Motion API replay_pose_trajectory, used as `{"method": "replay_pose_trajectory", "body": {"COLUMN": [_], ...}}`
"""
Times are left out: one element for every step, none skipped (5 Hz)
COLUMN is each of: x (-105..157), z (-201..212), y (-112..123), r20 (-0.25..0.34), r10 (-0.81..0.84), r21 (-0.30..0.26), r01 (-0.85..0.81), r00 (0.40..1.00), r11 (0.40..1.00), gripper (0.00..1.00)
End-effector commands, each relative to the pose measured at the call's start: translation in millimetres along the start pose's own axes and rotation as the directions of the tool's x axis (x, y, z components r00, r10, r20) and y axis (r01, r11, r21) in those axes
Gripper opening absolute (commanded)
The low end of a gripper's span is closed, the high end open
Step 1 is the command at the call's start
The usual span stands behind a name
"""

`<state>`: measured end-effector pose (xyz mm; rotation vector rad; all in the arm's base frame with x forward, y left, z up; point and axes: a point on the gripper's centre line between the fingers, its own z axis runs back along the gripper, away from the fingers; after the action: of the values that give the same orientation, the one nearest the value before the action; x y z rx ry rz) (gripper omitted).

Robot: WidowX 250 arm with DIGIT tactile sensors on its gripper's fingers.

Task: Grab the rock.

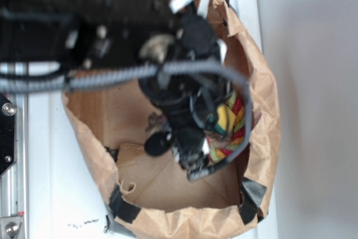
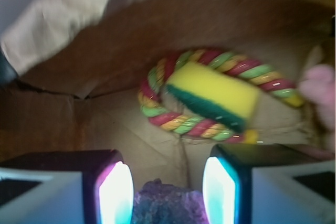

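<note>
Exterior: looks straight down from above on the paper-lined bin [image 1: 263, 110], the arm blocking much of it.
Wrist: sits high, near the bin's rim, facing down at a slant between the gripper [image 2: 167, 192] fingers.
Shared: the rope ring [image 2: 210, 95] and sponge [image 2: 215, 95].

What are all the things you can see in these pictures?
Lumpy dark grey rock: one, between the gripper fingers, bottom of wrist view.
Yellow-and-green sponge: one, lying on the rope ring.
Red, yellow and green rope ring: one, on the bag floor.
Pink plush toy: one, right edge, blurred.
Brown paper bag: one, open, black tape at its corners.
White surface: one, under the bag.
Black gripper: one, open, fingers either side of the rock.
</note>
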<state>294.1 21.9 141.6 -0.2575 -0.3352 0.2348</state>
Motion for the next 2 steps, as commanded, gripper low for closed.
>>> {"method": "replay_pose_trajectory", "body": {"x": [15.6,12.6], "z": [42.6,46.3], "y": [-21.5,-32.4], "r20": [0.007,-0.041], "r10": [-0.037,-0.102], "r21": [0.068,0.059], "r01": [0.037,0.104], "r00": [0.999,0.994], "r11": [0.997,0.993], "gripper": [0.00,0.00]}}
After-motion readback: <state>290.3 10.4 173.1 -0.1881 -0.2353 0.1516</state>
